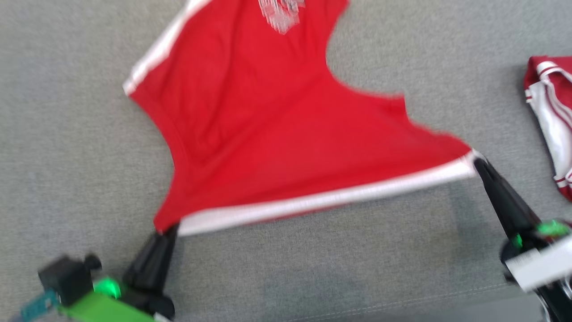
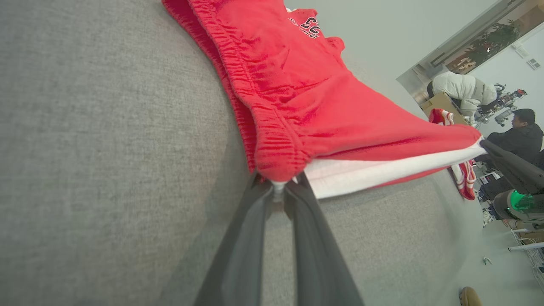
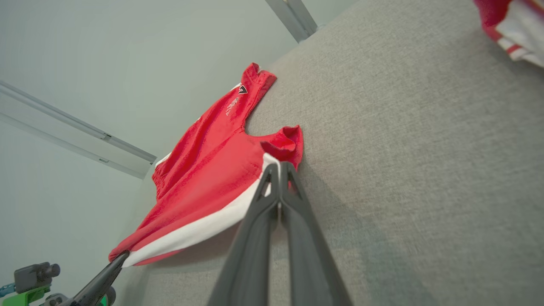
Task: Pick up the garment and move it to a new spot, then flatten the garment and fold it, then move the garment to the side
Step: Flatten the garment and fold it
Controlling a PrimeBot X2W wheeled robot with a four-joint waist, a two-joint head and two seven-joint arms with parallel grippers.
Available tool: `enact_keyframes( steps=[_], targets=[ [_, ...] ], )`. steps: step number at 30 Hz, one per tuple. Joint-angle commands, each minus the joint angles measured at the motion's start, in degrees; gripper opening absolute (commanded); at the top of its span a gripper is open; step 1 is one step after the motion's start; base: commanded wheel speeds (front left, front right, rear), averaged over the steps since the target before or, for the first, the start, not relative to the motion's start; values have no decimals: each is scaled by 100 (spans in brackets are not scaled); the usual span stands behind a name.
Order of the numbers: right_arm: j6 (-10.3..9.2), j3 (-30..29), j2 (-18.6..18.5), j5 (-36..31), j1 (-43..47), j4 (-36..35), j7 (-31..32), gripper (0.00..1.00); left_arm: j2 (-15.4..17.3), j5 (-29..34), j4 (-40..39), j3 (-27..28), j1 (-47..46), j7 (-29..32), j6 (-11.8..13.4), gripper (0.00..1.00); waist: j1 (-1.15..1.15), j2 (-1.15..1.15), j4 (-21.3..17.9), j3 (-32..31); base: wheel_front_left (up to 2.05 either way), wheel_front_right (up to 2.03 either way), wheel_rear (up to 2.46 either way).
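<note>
The garment (image 1: 268,134) is a pair of red shorts with white side stripes, spread over the grey surface. Its near edge, with a white stripe, is stretched taut between my two grippers. My left gripper (image 1: 167,230) is shut on the corner at the lower left. In the left wrist view the gripper (image 2: 278,183) pinches the gathered waistband end of the garment (image 2: 306,97). My right gripper (image 1: 477,161) is shut on the other corner at the right. The right wrist view shows its tips (image 3: 278,165) clamped on the white stripe of the garment (image 3: 204,170).
Another red and white garment (image 1: 552,116) lies at the right edge of the grey surface (image 1: 67,134); it also shows as a bundle (image 3: 514,25) in the right wrist view. The surface's front seam (image 1: 402,304) runs along the bottom. A seated person (image 2: 516,131) is in the room beyond.
</note>
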Motion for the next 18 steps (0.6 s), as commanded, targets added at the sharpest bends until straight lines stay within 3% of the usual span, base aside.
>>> enact_keyframes(
  steps=[1, 6, 9, 12, 15, 18],
  targets=[
    [-45, -332, -69, 87, 361, -180, 17, 0, 27, -32, -58, 203, 387, -36, 201, 0, 1, -1, 101, -772, 0, 0, 0],
    [-49, -1088, 91, 317, 1848, -1376, 455, 0, -4, -249, -918, 254, 1517, -7, 431, 0, 1, -1, 192, -829, 0, 0, 0],
    [-40, -1370, 281, 403, 2011, -1849, 615, 0, 64, -365, -1300, 212, 1678, 140, 460, 0, 1, -1, 252, -695, 0, 0, 0],
    [-40, -1404, 407, 321, 1470, -1830, 792, 0, 211, -342, -1416, 319, 1340, 378, 562, 0, 1, -1, 336, -493, 0, 0, 0],
    [-34, -1285, 486, 234, 878, -1585, 984, 0, 150, -542, -1526, 408, 1004, 544, 543, 0, 1, -1, 425, -307, 0, 0, 0],
    [-29, -993, 732, -25, -748, -697, 1410, 0, 164, -702, -1379, 514, 12, 1134, 617, 0, 1, -1, 647, 117, 0, 0, 0]
  ],
)
